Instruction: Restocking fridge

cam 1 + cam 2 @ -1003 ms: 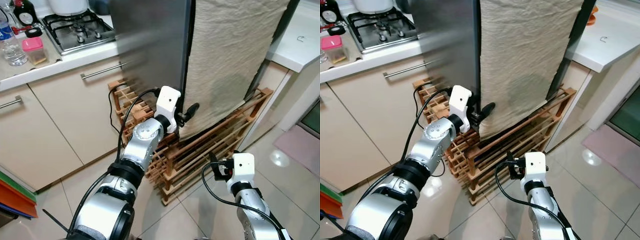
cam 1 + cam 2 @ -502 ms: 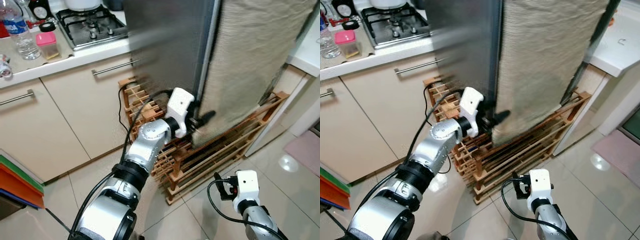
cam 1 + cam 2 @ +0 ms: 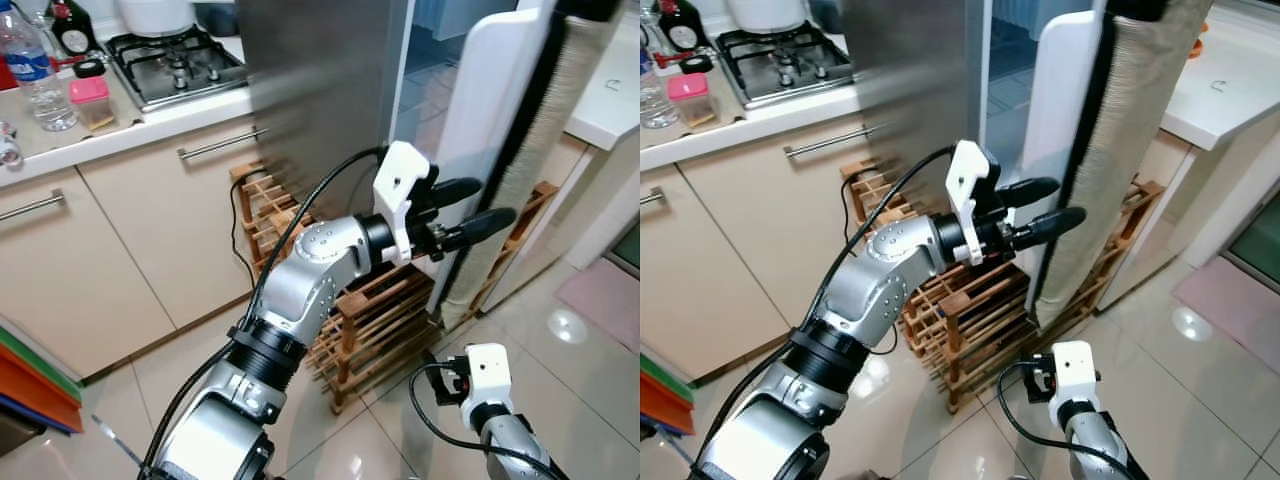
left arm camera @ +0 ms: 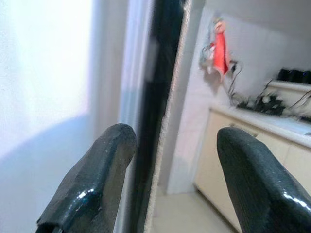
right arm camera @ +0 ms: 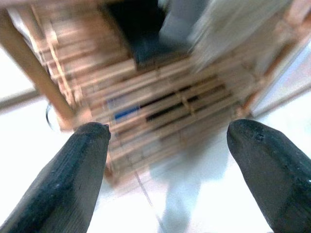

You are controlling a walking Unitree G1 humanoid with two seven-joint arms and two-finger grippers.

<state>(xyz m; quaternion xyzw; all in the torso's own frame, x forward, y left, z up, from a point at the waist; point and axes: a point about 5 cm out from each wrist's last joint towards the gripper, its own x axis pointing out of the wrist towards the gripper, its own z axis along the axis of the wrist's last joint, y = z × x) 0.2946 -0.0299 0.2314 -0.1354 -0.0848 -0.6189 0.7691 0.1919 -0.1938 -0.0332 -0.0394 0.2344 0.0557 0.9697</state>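
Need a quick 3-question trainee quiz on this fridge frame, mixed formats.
1. True or false: the fridge door stands open.
2. Which pincer is raised at the door's edge? A) left pincer B) right pincer
3. Fill in: the fridge stands on a wooden ____.

Key: 1. True; the lit interior shows beside the door. 2. A; its fingers are spread, holding nothing, while the right pincer hangs low over the floor. 3. rack.

No text, brand or number can be read. The plastic bottle (image 3: 32,72) at the upper left of the frame, standing on the counter (image 3: 120,128), carries a blue label, but its print is too small to make out.
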